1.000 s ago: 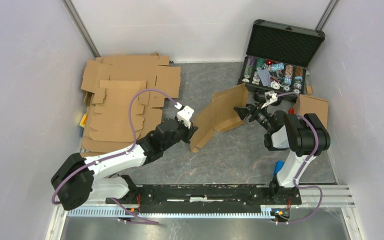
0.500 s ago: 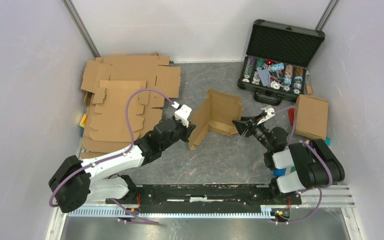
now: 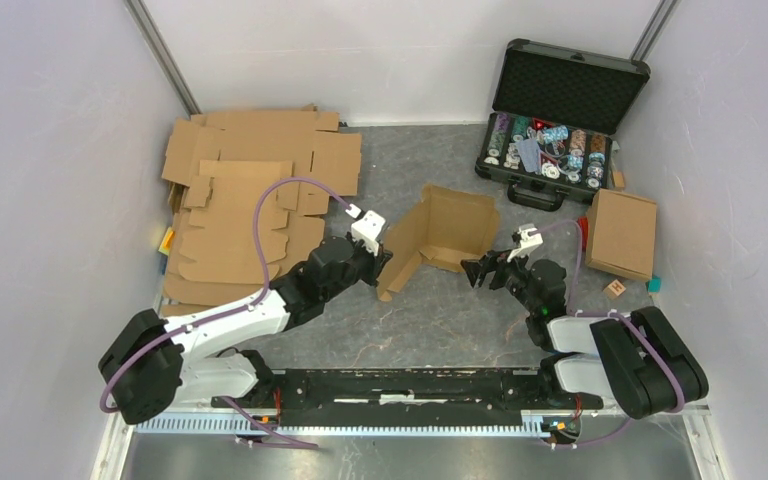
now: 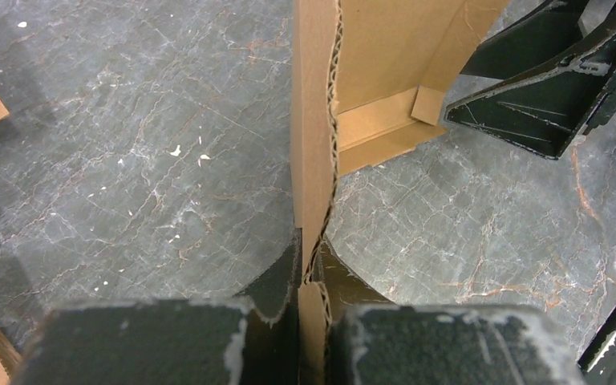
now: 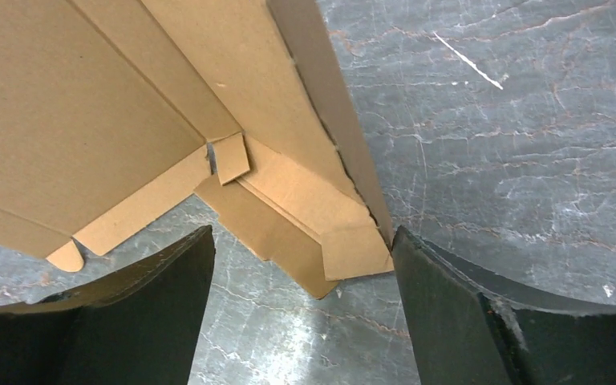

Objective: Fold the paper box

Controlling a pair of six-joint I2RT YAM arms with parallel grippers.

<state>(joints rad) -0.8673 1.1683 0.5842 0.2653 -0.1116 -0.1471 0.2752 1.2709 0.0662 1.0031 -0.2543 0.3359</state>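
Our half-formed paper box (image 3: 448, 222) sits in the middle of the table (image 3: 430, 320), between the two arms. It's corrugated card, so we'd guess it's light and fairly stiff but easy to crease or tear, and best held on flat panels near a fold line. The left claw (image 4: 313, 277) is pinching the edge of one upright wall. The right claw (image 5: 301, 249) is spread wide around the box's near corner flap. There's open room in front, but the stack of flat blanks (image 3: 250, 200) crowds the left and the chip case (image 3: 560, 130) the far right.
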